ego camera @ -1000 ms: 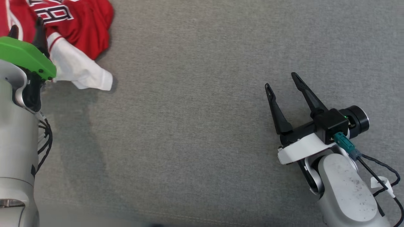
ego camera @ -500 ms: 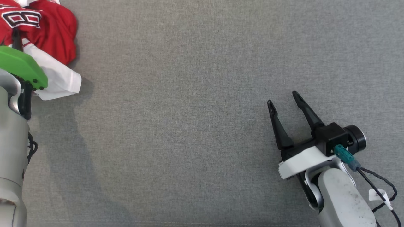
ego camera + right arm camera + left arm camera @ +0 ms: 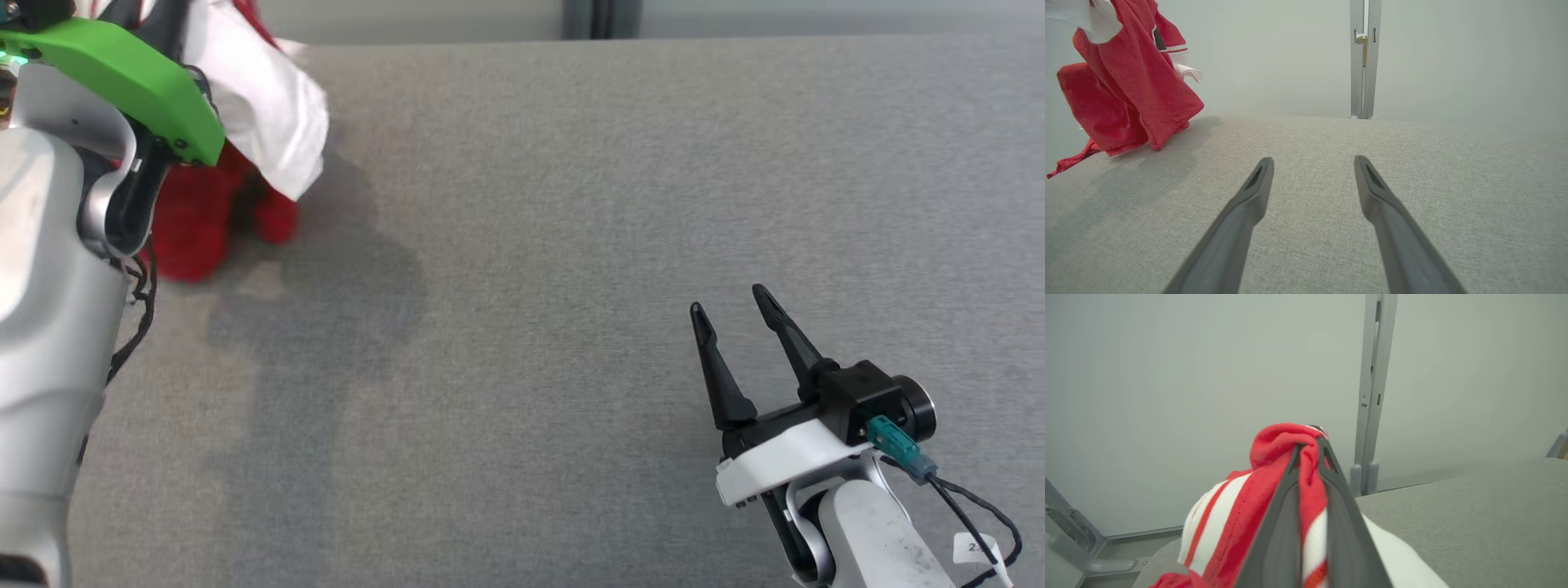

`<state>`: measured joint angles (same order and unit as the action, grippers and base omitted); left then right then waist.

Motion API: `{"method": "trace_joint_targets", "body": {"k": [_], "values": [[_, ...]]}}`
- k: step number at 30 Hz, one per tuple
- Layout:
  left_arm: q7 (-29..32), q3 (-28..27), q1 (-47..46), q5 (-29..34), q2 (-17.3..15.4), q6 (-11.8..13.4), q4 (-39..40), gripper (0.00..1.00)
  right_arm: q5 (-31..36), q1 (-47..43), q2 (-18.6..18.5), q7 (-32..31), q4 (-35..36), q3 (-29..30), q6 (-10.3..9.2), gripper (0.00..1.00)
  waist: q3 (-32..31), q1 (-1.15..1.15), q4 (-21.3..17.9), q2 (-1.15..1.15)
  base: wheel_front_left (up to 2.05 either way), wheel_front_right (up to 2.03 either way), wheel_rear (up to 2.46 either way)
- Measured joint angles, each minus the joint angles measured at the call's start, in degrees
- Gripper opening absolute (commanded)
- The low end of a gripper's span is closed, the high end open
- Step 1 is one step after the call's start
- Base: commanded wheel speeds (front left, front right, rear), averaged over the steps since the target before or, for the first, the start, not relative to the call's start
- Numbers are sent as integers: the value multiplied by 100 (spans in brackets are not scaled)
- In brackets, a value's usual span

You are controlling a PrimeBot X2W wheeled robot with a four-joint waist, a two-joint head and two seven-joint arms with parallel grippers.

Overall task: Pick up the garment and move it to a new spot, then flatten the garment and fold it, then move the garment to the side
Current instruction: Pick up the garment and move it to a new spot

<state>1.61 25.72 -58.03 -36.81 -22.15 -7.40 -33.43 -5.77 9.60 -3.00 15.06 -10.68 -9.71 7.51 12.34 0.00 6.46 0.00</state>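
The grey table (image 3: 571, 245) takes up most of the head view, bare across its middle and right, and we would set the load down on that open stretch. The garment (image 3: 1133, 94), red with white sleeves and striped trim, hangs in the upper left of both the head view and the right wrist view. Most of it is off the table, and its lowest red folds seem to touch the surface near the left edge, though we cannot be sure. Our left gripper (image 3: 1311, 446) is clenched on a fold of red and white cloth, squeezed between the two fingers right up to the tips in the left wrist view. Our right gripper (image 3: 727, 300) sits at the lower right of the head view, released, spread above bare table and grasping nothing, well apart from the garment. We judge this to be the carry to a new spot. To do it well we should lift until the trailing hem clears the table rather than drags. We should then travel toward the middle of the frame at an even pace so the cloth does not swing. Lowering it hem first lets the body lay out flat. The pinch holds a thin fold near the tips, so a jerk could let it slip.
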Motion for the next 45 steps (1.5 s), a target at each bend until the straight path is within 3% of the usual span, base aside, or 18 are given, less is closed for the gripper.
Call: {"method": "trace_joint_targets", "body": {"k": [5, 10, 14, 17, 22, 26, 30, 31, 32, 33, 37, 39, 45], "values": [[989, 1, 659, -987, -343, 2, 2246, 0, -88, -120, 13, 0, 64, -38, 0, 100, -217, 0, -343, 0, 0, 0, 0], [1795, -36, 1193, -1706, -407, 372, 4185, 0, -299, -141, 11, 0, 145, -130, 0, 100, -309, 0, -817, 0, 0, 0, 0], [2235, 143, 1435, -1913, -415, 641, 4945, 0, -466, -101, 11, 0, 216, -218, 0, 100, -311, 0, -1255, 0, 0, 0, 0], [2319, 281, 1658, -1982, -399, 698, 4867, 0, -591, -20, 10, 0, 289, -285, 0, 100, -281, 0, -1611, 0, 0, 0, 0], [2114, 459, 1801, -1670, -408, 620, 3893, 0, -779, 3, 8, 0, 368, -343, 0, 100, -185, 0, -2226, 0, 0, 0, 0], [1490, 511, 1767, -1181, -468, 402, 2597, 0, -904, -8, 8, 0, 426, -401, 0, 100, -65, 0, -2726, 0, 0, 0, 0], [486, 788, 1473, -346, -556, 154, 1493, 0, -987, -90, 1, 0, 459, -338, 0, 100, 78, 0, -3147, 0, 0, 0, 0], [230, 858, 1424, -126, -547, 145, 1174, 27, -987, -114, 1, 0, 455, -333, 0, 100, 119, 0, -3235, 0, 0, 0, 0], [85, 953, 1400, 11, -543, 144, 944, 69, -985, -122, 4, 0, 452, -322, 0, 100, 152, 0, -3293, 0, 0, 0, 0], [-88, 1022, 1396, 167, -515, 143, 649, 100, -979, -124, 5, 0, 446, -313, 0, 100, 197, 0, -3348, 0, 0, 0, 0], [-724, 1234, 1391, 523, -250, 219, -131, 100, -875, -118, 12, 0, 428, -266, 0, 100, 318, 0, -3386, 0, 0, 0, 0], [-1216, 1152, 1390, 539, -70, 400, -280, 100, -759, -120, 13, 0, 428, -148, 0, 100, 325, 0, -3326, 0, 0, 0, 0], [-1642, 889, 1995, 606, 338, 867, 179, 100, -338, -305, 21, 0, 487, 357, 1, 100, 254, 0, -3014, 0, 0, 0, 0]]}}
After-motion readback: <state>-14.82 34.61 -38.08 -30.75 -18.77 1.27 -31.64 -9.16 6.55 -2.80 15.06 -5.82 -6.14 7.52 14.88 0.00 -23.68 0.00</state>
